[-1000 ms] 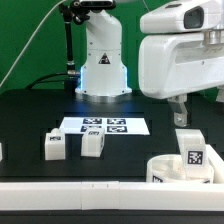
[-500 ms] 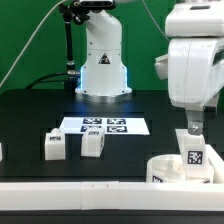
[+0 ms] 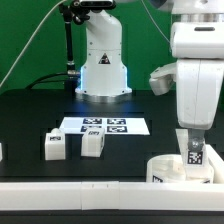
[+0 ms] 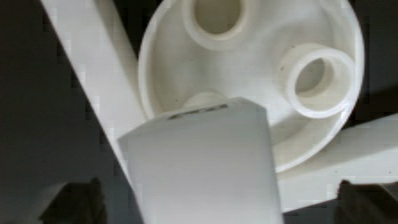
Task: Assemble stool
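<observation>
The round white stool seat point(image 3: 168, 170) lies at the front on the exterior view's right, by the front wall strip. A white leg with a tag point(image 3: 194, 155) stands upright on it. My gripper point(image 3: 189, 146) has come down over this leg, with a finger on either side. In the wrist view the leg point(image 4: 205, 160) fills the middle, and the dark fingers point(image 4: 71, 200) stand apart from its sides, so the gripper is open. Below it the seat point(image 4: 231, 75) shows its round holes. Two more tagged legs point(image 3: 54, 146) point(image 3: 92, 143) stand on the table.
The marker board point(image 3: 104, 126) lies flat at the table's middle, behind the two loose legs. The long white wall strip point(image 3: 80, 193) runs along the front edge and also shows in the wrist view point(image 4: 89, 70). The robot base point(image 3: 103, 70) stands at the back.
The hand has turned and come down until its fingers reach the leg standing on the seat. The leg, seat and loose legs have stayed put.
</observation>
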Motion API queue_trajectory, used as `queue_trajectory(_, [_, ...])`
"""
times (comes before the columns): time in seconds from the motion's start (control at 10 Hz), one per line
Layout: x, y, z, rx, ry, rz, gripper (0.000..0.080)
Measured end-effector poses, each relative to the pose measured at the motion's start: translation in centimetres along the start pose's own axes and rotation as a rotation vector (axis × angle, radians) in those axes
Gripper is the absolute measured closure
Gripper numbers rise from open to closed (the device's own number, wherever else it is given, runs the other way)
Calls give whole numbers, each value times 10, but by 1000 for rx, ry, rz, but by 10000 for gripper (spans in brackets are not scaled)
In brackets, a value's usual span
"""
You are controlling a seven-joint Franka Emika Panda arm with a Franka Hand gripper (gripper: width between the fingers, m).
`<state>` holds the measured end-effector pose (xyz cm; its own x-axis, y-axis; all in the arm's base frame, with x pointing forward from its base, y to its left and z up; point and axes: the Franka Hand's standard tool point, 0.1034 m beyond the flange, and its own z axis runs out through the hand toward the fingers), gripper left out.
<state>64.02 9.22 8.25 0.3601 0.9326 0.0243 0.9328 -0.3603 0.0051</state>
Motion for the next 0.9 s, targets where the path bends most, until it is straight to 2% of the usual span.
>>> queue_trajectory(0.2, [0, -1, 2, 3, -2, -1, 150])
queue_trajectory(0.3, [2, -2, 2, 3, 0, -4, 279])
queue_trajectory(0.4, [1, -2, 2, 4, 0, -3, 279])
queue_trajectory(0.5, [1, -2, 2, 4, 0, 16, 418])
queue_trajectory(0.6, [1, -2, 2, 4, 0, 39, 461])
queue_trajectory(0.7, [0, -2, 2, 4, 0, 39, 461])
queue_trajectory(0.9, [0, -1, 3, 9, 7, 269, 461])
